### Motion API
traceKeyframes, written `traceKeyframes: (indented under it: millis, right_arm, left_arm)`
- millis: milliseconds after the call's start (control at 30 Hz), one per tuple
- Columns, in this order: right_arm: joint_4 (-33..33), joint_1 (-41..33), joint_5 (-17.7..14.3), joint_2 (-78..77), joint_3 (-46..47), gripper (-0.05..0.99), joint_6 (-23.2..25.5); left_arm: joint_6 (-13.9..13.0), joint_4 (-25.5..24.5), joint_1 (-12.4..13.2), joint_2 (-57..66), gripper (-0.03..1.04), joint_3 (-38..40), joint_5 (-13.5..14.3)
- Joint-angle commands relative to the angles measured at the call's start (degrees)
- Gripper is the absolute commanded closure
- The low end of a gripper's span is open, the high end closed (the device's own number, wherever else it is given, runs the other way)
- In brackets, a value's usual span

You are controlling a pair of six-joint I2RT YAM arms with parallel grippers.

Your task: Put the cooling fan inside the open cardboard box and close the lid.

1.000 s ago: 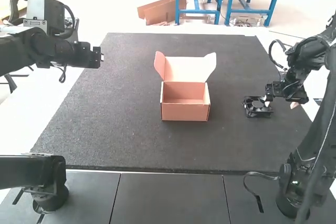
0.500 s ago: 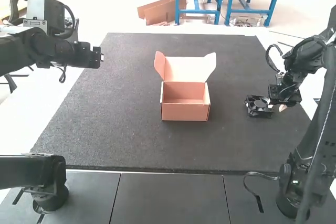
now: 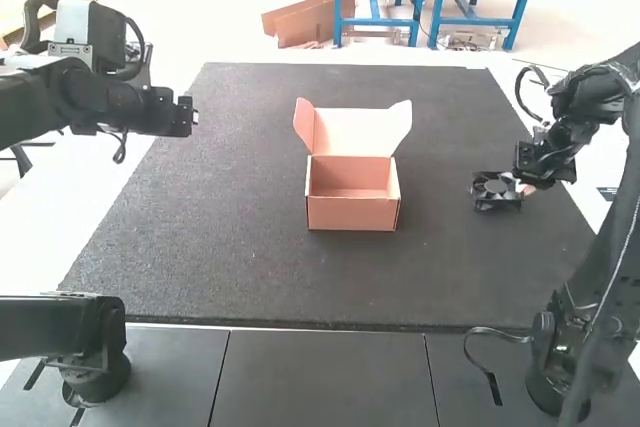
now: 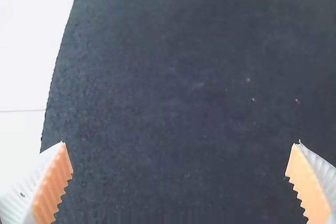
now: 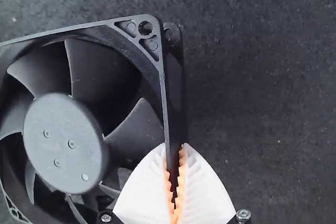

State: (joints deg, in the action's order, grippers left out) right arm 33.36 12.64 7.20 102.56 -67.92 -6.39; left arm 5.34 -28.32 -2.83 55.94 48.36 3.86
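Right now the cooling fan [image 5: 79, 129] is caught in my right jaws. They are clenched on one side wall of its black square frame, with a ribbed white finger [image 5: 205, 192] pressed against that wall from either side. The blades and round hub lie just beside the grip. The fan sits at the tips of these jaws, low over the black mat of the surface [image 3: 230, 217]; whether it touches the mat I cannot tell. To the left of my right jaws, near the fan but apart from it, the open cardboard box [image 3: 352, 192] stands upright, its lid [image 3: 355, 127] raised on the far side. My left jaws hover well beyond the box, above the mat near its left edge, released, with nothing between the orange pads [image 4: 52, 182].
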Motion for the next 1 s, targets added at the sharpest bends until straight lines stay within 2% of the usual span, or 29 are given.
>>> traceKeyframes:
  millis: [0, 67, 233, 300, 567, 833, 967]
  right_arm:
    - [2.0, 0.0, 3.5, -9.5, -0.7, 0.94, 6.2]
    - [2.9, -0.3, 3.6, -13.0, -0.3, 0.94, 7.5]
    - [3.0, -4.1, 4.5, -20.0, -0.5, 0.94, 15.4]
    - [3.0, -6.5, 4.6, -21.9, -1.6, 0.94, 18.2]
    - [9.3, -18.8, 5.8, -23.5, -6.6, 0.94, 28.1]
    - [9.3, -30.4, 5.6, -22.8, -7.5, 0.94, 32.1]
    - [8.5, -35.1, 4.4, -20.6, -7.6, 0.94, 32.9]
  left_arm:
    - [-0.4, 0.3, 0.6, -0.5, 0.04, -0.7, 0.4]
    - [-0.4, 0.3, 0.7, -0.5, 0.04, -1.3, 0.5]
    - [-0.8, 1.0, 0.7, -0.6, 0.04, -3.2, 0.6]
    - [-1.8, 1.9, 0.7, -0.7, 0.04, -4.3, 0.6]
    - [-2.3, 2.1, 0.4, -2.3, 0.04, -4.9, 0.6]
    - [-2.3, 2.2, 0.3, -3.3, 0.04, -5.0, 0.5]
    - [-2.4, 2.1, 0.3, -3.3, 0.04, -4.8, 0.5]
